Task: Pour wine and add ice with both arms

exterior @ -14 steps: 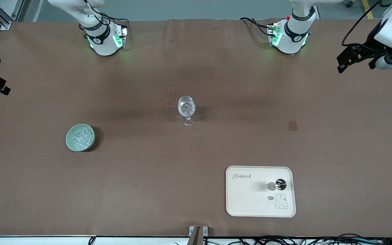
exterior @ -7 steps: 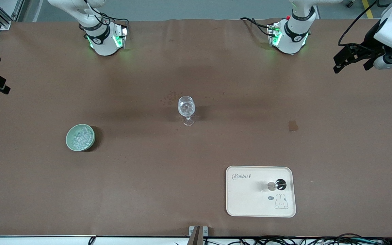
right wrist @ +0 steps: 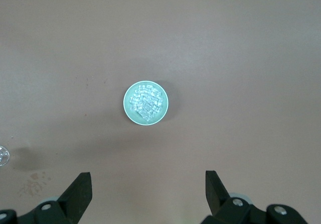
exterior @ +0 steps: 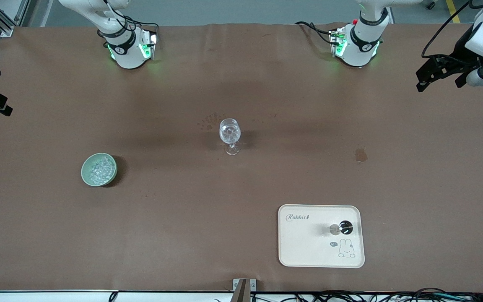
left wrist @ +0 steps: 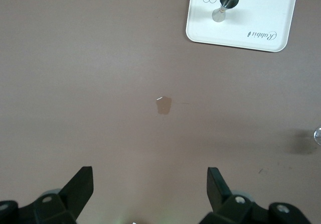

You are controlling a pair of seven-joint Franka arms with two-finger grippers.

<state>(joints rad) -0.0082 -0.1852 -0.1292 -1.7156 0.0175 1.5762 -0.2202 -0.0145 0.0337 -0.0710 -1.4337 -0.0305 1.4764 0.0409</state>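
the left end effector [exterior: 439,74] is seen at the upper right edge of the front frame, held high over the left arm's end of the brown surface [exterior: 241,188], spread wide and empty. the right end effector [right wrist: 145,196] is spread wide too, high over the pale green bowl [exterior: 99,169], where the ice [exterior: 100,168] is piled. a wine glass [exterior: 230,135] is stood at the frame's centre. at lower right, a cream rabbit tray [exterior: 304,247] is seen carrying a metal jigger.
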